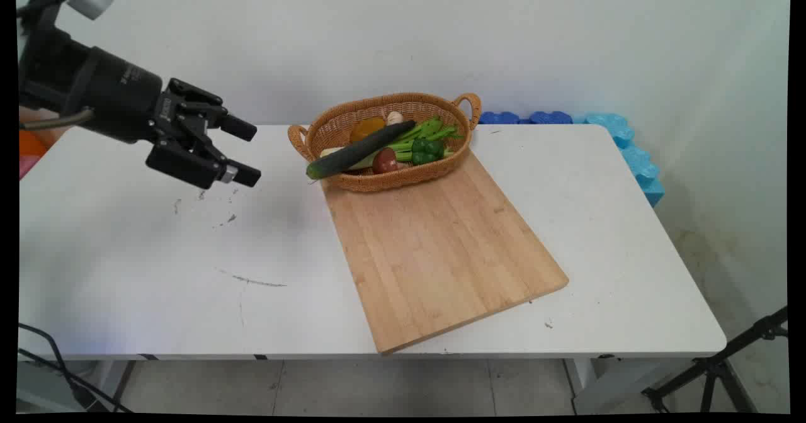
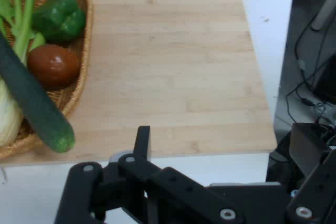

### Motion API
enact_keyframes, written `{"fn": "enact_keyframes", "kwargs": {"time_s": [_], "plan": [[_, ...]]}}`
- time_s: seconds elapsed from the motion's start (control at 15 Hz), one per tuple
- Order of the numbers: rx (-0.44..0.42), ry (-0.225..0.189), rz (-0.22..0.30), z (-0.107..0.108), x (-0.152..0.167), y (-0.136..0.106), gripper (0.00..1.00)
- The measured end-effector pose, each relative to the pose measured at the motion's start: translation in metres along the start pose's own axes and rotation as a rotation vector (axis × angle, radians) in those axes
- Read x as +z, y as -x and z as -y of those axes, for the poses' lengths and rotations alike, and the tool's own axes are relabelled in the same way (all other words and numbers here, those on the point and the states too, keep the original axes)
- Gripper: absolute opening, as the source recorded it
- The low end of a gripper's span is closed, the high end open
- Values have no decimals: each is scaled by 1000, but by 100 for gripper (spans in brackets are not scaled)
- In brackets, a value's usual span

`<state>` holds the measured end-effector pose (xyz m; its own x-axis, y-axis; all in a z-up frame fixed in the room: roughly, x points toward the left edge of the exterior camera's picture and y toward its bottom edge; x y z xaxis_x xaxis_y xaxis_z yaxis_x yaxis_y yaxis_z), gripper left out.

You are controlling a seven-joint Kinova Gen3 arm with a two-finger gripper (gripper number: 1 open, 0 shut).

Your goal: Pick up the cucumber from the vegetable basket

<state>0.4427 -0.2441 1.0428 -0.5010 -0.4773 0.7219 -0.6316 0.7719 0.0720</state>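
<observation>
My black gripper (image 1: pixel 250 151) hangs open and empty above the table's left side, pointing right toward a wicker basket (image 1: pixel 384 102). The basket stands on the far end of a wooden cutting board (image 1: pixel 441 247). A long dark green cucumber (image 1: pixel 359 150) lies in the basket, its end sticking out over the rim toward the gripper. Beside it lie a green pepper (image 1: pixel 427 149), a red-brown round vegetable (image 1: pixel 385 160), celery (image 1: pixel 428 130) and an orange piece (image 1: pixel 367 127). The hand view shows one finger (image 2: pixel 143 140) before the board (image 2: pixel 173 72), with the cucumber (image 2: pixel 34 103), the pepper (image 2: pixel 59 18) and the basket (image 2: pixel 79 85) at left.
Blue foam blocks (image 1: pixel 630 146) line the table's far right edge. A black tripod (image 1: pixel 724 366) stands on the floor at lower right. Something orange (image 1: pixel 31 143) sits past the table's left edge. Dark scuff marks (image 1: pixel 252 280) are on the white tabletop.
</observation>
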Motion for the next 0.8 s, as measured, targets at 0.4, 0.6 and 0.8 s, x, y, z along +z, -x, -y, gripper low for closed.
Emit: {"fn": "enact_keyframes", "kwargs": {"time_s": [0.4,0.6,0.8], "plan": [[-39,-71,33,22,17,-26,100],[-87,-121,59,38,31,-46,100],[-160,-179,100,56,49,-61,100]]}}
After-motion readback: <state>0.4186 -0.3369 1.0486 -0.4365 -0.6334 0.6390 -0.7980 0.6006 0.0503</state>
